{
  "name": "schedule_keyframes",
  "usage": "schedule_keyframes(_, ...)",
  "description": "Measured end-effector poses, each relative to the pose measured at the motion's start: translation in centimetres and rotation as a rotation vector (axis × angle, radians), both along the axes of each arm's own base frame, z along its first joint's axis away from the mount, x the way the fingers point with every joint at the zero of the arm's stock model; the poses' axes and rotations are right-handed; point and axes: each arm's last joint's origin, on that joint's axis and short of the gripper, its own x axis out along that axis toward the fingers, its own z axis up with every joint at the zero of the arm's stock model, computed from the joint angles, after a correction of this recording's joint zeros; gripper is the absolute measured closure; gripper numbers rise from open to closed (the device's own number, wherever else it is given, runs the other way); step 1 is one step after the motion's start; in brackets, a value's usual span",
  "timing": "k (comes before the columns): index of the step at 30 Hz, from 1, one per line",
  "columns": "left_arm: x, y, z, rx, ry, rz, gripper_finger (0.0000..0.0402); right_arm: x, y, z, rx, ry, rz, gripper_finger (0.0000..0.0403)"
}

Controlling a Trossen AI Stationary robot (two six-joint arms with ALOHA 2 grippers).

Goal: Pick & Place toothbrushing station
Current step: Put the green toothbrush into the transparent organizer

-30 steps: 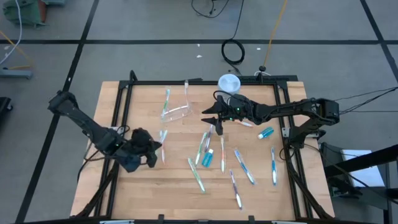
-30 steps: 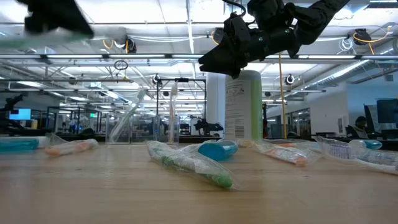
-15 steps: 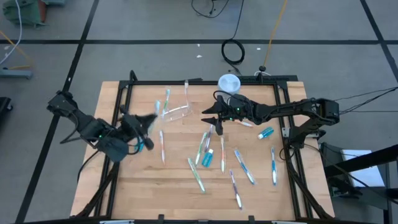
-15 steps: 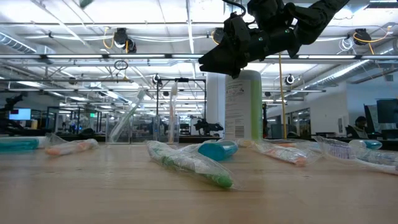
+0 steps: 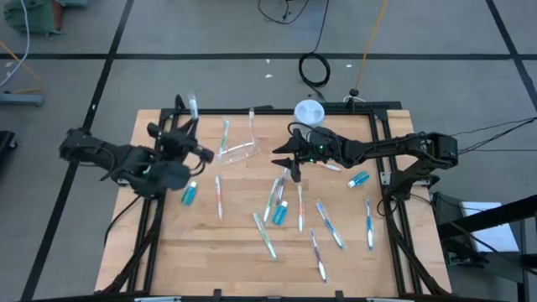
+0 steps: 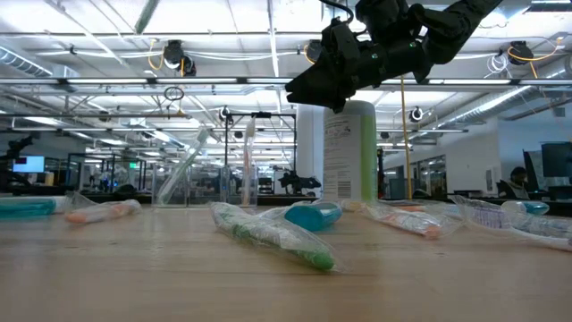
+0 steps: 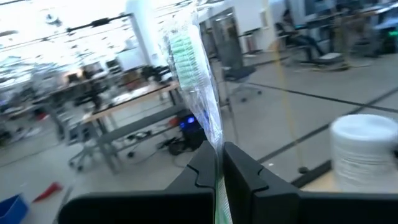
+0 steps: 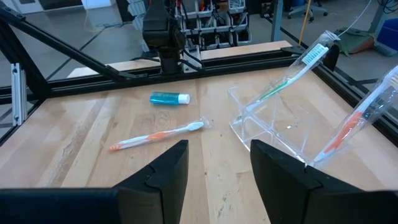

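**A:** Any brand names legible from where you stand?

**B:** None. The tall pale canister (image 6: 349,150) carries a block of small print on its side, too fine to read. Its white lid (image 5: 309,111) is round and ridged.

**A:** And the toothbrushing station itself?

**B:** The clear plastic holder stands upright near the far edge of the wooden table (image 5: 243,268), two brushes still slanting out of it. The rest of the toothbrushes (image 5: 265,235), slim and sealed in crinkled clear wrappers, are strewn across the planks, with a small teal tube (image 5: 280,211) among them and another (image 5: 190,193) near the left arm.

**A:** What about the claws?

**B:** The left gripper (image 5: 190,127) is clamped on a wrapped green-bristled toothbrush (image 7: 194,87), which stands upright from between its dark fingers (image 7: 249,169). The right gripper (image 5: 282,159) hangs above the table just beside the holder, jaws apart, holding nothing.

**A:** Different from a second ago?

**B:** The left arm has swung from low over the table's near left up toward the far left corner, lifting the brush; the teal tube beside it is now uncovered. The right arm has not budged.
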Motion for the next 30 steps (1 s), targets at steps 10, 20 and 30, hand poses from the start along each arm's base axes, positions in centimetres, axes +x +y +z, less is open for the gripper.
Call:
schedule_keyframes(10, 0.5, 2.9, -3.5, -0.009, -0.047, 0.162, 0.0397, 0.0, 0.0, 0.0, -0.004, 0.000, 0.001, 0.0236)
schedule_keyframes(20, 3.5, 4.6, -3.9, -0.120, -0.058, 0.029, 0.0398, 0.0, 0.0, 0.0, -0.004, -0.001, 0.003, 0.0236)
schedule_keyframes(30, 5.0, 7.4, -1.5, 0.093, -0.155, -0.371, 0.0398, 0.0, 0.0, 0.0, -0.004, 0.000, 0.004, 0.0236)
